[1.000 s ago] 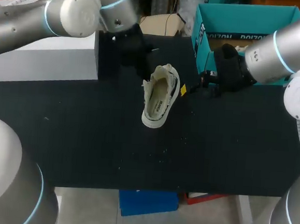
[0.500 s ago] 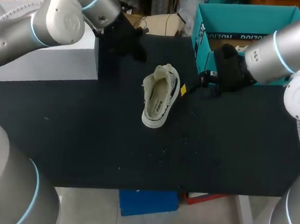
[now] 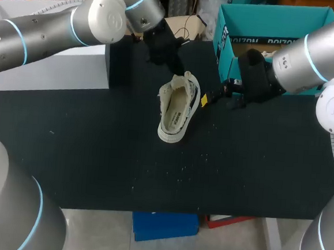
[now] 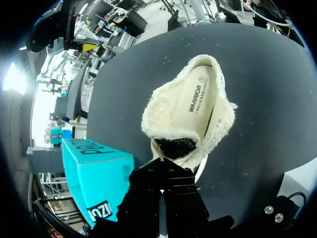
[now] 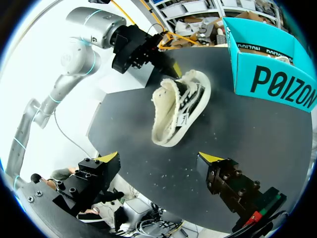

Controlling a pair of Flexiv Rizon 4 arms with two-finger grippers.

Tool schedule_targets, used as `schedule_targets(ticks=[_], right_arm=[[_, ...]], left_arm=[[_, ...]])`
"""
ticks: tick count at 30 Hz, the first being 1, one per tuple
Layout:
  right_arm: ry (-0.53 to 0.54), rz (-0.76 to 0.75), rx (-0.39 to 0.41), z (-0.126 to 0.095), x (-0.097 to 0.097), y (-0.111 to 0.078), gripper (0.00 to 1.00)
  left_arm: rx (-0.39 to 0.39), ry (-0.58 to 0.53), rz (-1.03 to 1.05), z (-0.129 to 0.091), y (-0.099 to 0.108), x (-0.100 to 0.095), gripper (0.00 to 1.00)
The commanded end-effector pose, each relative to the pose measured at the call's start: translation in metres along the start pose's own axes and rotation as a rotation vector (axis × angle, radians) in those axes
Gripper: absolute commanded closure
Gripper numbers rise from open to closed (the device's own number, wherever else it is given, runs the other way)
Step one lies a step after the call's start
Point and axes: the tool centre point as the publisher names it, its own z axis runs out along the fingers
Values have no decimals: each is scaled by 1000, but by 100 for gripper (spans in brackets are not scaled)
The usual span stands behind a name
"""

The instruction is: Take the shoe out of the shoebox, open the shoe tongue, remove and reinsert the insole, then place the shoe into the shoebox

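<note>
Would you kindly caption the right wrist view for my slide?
Open right gripper faces the cream shoe on the black table, teal shoebox beside it.

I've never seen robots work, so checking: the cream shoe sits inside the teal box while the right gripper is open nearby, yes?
Not quite: the head view shows the cream shoe lying on the black table, outside the teal box. The right gripper is indeed open nearby.
</note>
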Motion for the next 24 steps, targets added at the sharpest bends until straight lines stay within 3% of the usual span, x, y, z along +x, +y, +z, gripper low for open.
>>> schedule_targets(ticks=[1, 7, 17, 20, 24], right_arm=[[-3, 1, 2, 1, 1, 1, 0], [-3, 1, 2, 1, 1, 1, 0], [-3, 1, 2, 1, 1, 1, 0], [-3, 1, 2, 1, 1, 1, 0], [-3, 1, 2, 1, 1, 1, 0]], left_arm=[[-9, -6, -13, 1, -22, 16, 100], [1, -9, -37, 2, -51, 30, 100], [44, 29, -52, 17, -68, 40, 100], [53, 42, -50, 8, -70, 42, 100], [45, 128, -21, -21, -71, 37, 100]])
